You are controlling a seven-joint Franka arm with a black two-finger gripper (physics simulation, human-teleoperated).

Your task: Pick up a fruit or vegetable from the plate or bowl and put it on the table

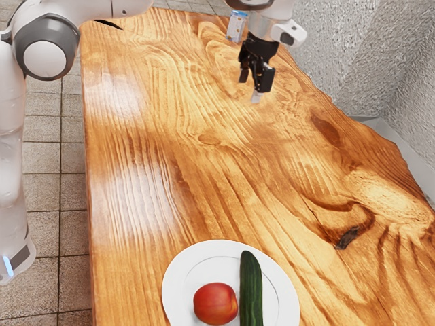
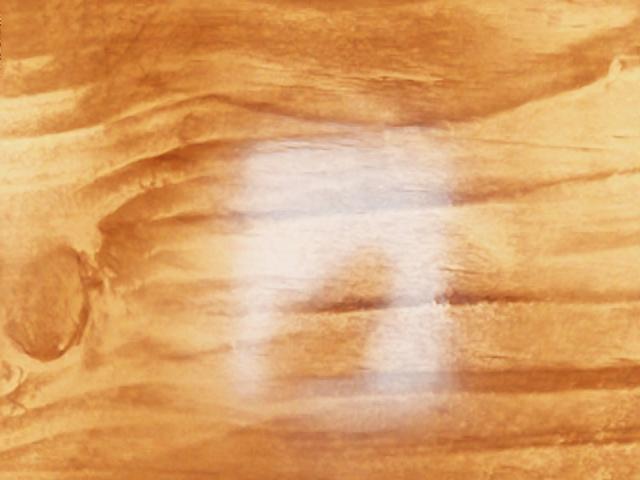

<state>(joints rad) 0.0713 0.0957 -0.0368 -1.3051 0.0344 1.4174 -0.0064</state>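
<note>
High over the far part of the table, the black gripper (image 1: 253, 78) hangs with its fingers apart and nothing held between them. Near the exterior view's bottom edge lies a white plate (image 1: 182, 270), well away from the hand. It holds a red, round tomato-like fruit or vegetable (image 1: 215, 303) and, beside it, a long dark green cucumber (image 1: 251, 288). In the wrist view, bare wooden tabletop (image 2: 540, 250) with a pale glare lies under the hand.
The wooden table (image 1: 163, 136) stretches from the far end to the plate, with dark knots in its grain. A rough grey wall (image 1: 353, 54) stands along the exterior view's right. The arm's base is at the exterior view's left, over a tiled floor (image 1: 42, 163).
</note>
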